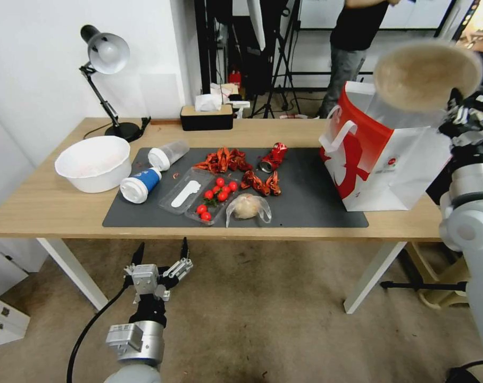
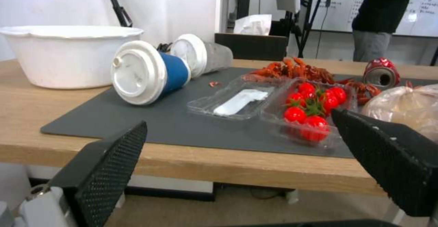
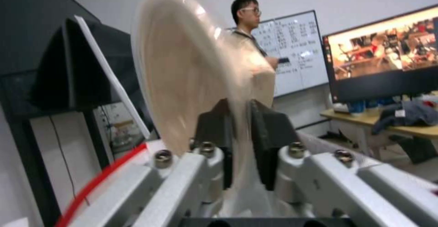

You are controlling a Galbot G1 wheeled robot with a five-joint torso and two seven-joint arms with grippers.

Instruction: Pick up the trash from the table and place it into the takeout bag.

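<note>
**Bowl held above bag mouth; release pending**

Right gripper (image 3: 239, 148) is clamped on the rim of the beige paper bowl (image 1: 426, 74), which is tipped on edge, its hollow facing the head camera. Directly below this gripper stands the takeout bag (image 1: 382, 159), upright at the end of the dark grey mat (image 1: 310, 205), mouth open.

Step in hand, by my judgement: depositing the bowl. The next move calls for lowering it inside the bag's rim before letting go, keeping clear of the white handles.

Left gripper (image 1: 160, 256) is held level in front of the table (image 1: 44, 210) edge, fingers spread and empty. Ahead of it lie the blue-and-white lidded cup (image 2: 148, 72), clear cup (image 2: 201, 54), crushed red can (image 2: 381, 73) and bagged bun (image 1: 247, 206), all uncollected.
</note>
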